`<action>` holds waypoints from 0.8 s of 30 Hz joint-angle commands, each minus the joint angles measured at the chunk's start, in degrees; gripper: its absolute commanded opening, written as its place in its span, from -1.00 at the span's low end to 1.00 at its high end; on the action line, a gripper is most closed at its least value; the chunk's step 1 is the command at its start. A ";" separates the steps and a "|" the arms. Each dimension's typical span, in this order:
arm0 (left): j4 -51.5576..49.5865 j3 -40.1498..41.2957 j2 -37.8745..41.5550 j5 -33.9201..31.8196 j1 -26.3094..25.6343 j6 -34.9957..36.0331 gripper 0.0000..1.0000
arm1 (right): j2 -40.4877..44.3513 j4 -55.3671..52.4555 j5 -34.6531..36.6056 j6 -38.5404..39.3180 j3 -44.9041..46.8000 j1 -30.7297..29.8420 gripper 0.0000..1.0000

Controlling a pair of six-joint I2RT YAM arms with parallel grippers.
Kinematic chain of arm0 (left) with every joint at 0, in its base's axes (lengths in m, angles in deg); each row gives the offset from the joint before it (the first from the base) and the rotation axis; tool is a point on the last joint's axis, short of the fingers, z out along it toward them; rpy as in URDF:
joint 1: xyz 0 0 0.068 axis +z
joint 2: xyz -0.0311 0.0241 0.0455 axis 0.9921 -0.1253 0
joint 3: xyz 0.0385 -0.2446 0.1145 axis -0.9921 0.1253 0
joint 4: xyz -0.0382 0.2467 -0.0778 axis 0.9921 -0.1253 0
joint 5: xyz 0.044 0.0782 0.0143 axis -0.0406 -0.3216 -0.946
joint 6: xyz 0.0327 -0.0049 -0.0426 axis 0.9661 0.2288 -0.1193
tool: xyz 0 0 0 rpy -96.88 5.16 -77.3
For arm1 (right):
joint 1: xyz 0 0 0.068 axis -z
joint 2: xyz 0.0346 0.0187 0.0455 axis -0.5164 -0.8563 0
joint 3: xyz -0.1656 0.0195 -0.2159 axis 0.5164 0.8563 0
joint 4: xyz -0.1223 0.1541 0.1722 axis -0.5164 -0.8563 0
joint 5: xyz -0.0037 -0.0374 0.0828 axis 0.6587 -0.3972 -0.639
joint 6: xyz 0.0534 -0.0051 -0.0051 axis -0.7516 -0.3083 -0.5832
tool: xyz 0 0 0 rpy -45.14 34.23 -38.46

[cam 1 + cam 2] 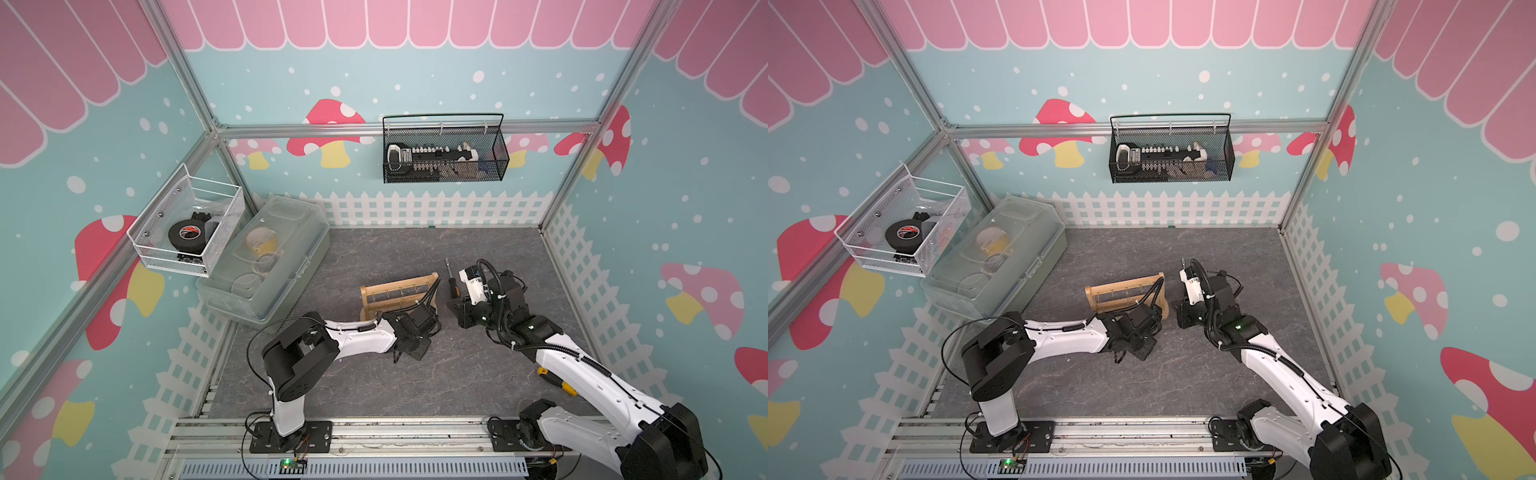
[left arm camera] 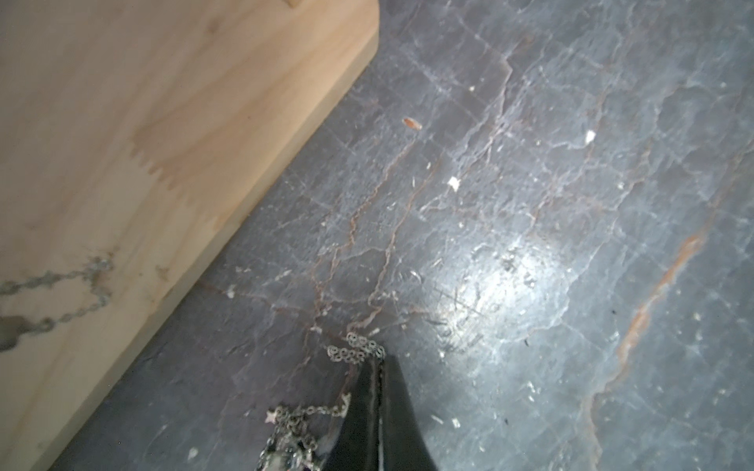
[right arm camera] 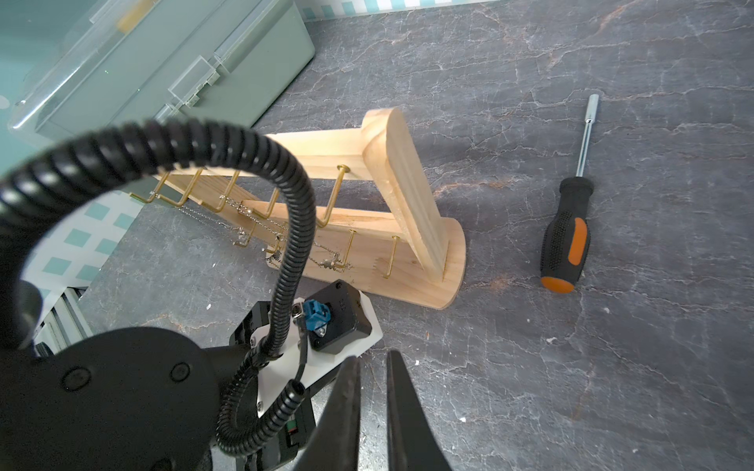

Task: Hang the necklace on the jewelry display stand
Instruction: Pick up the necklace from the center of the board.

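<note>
Barely any weight in this limp, slinky necklace I'd guess, so my left gripper is pinched tight on a few bare chain links, on the tabletop right beside the jewelry display stand, and it'll snag easy.

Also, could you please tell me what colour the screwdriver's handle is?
The screwdriver handle is black with orange inserts and an orange end cap, clearest in the right wrist view.
</note>
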 commanded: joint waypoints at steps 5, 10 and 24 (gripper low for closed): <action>-3.27 0.45 5.82 1.62 -0.05 -1.16 -1.00 | 0.20 -0.37 -0.33 0.82 -0.84 0.34 -0.71; -3.18 0.29 10.45 2.36 -0.03 -2.23 -1.00 | 0.49 -0.41 -0.07 0.73 -0.34 0.27 -0.71; -2.84 -1.43 22.27 2.99 0.68 -4.61 -1.00 | -0.16 1.47 -3.48 1.83 2.31 0.43 -0.71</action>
